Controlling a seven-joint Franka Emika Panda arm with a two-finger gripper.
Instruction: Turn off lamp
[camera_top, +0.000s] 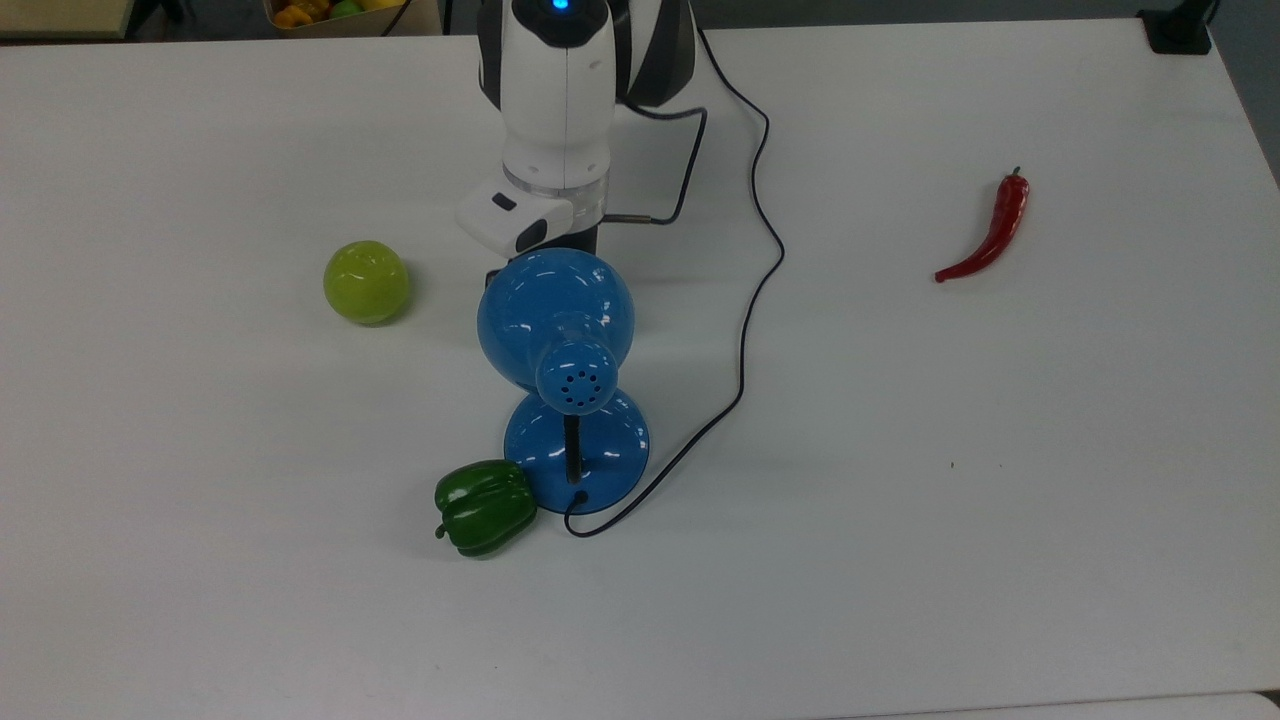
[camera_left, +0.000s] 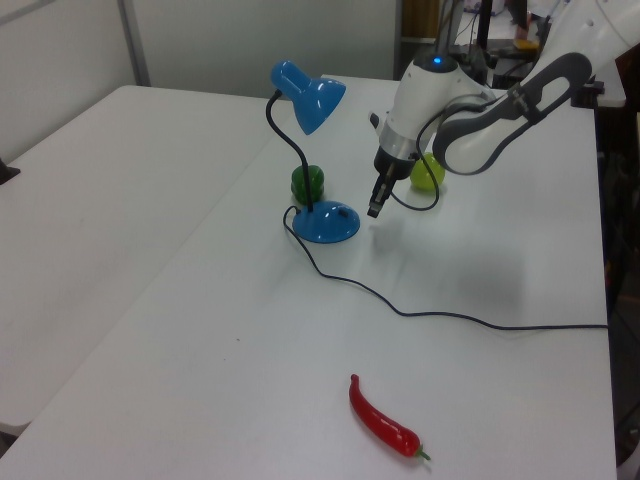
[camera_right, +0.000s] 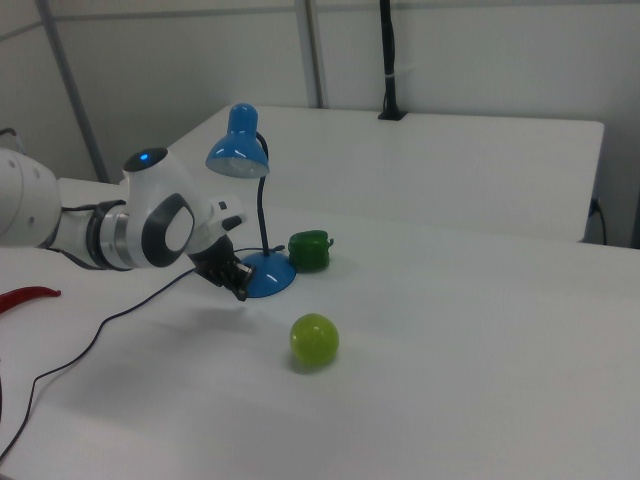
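Pepper (camera_top: 484, 505) touches lamp (camera_top: 575, 450) base; apple (camera_top: 366, 282) apart

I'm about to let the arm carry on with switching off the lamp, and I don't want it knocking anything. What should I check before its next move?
1. Pincer clear of the lamp: ok. It hangs beside the base, on the left view's right, and looks apart from it.
2. Lamp standing upright: ok.
3. Light off: cannot tell. No plain glow shows.
4. Cord out of the pincer's way: ok. It loops off to the top view's right.
5. Green pepper and green ball out of the way: ok. The pepper rests against the base's far side, and the ball stands apart.
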